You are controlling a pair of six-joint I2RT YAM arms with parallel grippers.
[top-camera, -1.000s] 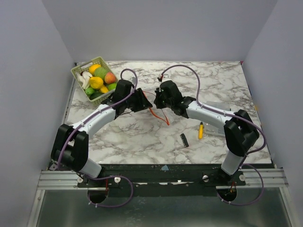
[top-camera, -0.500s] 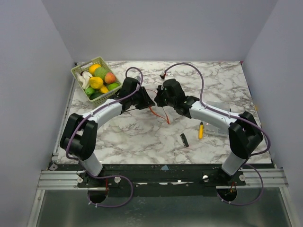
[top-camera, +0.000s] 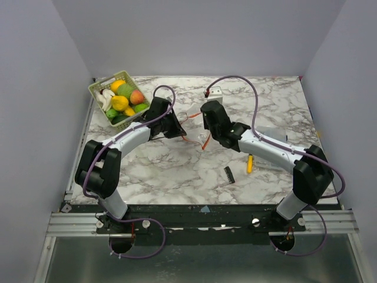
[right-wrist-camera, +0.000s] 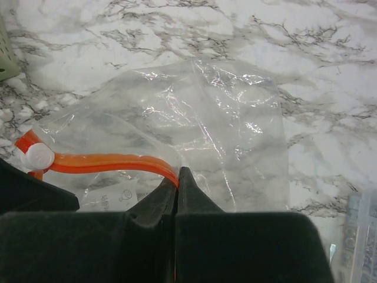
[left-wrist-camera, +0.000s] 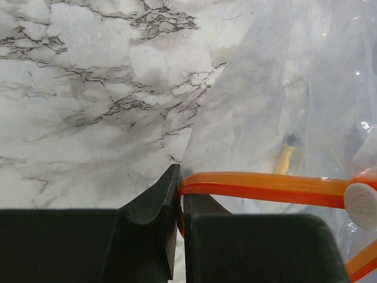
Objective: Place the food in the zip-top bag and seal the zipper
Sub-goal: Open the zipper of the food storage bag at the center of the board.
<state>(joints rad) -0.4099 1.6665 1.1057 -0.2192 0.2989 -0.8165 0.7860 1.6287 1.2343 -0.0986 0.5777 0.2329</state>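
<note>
1. Pinching the zipper (left-wrist-camera: 265, 184), the left pincer (left-wrist-camera: 179, 177) is pressed together on it.
2. The right pincer (right-wrist-camera: 177, 175) pinches the same strip.
3. The zip-top bag (right-wrist-camera: 224, 118) sits between them, mid worktop (top-camera: 177, 171), with the zipper running left-right, bowed.

Ahead of the right gripper (right-wrist-camera: 177, 177), the zip-top bag (right-wrist-camera: 235, 130) is clear, glossy, wrinkled film; its zipper (right-wrist-camera: 106, 163) is smooth orange plastic; the table (right-wrist-camera: 353, 59) beneath is marble-patterned and smooth.

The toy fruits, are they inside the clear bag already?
No, the toy fruits sit piled in the green basket, and the clear bag looks empty.
</note>
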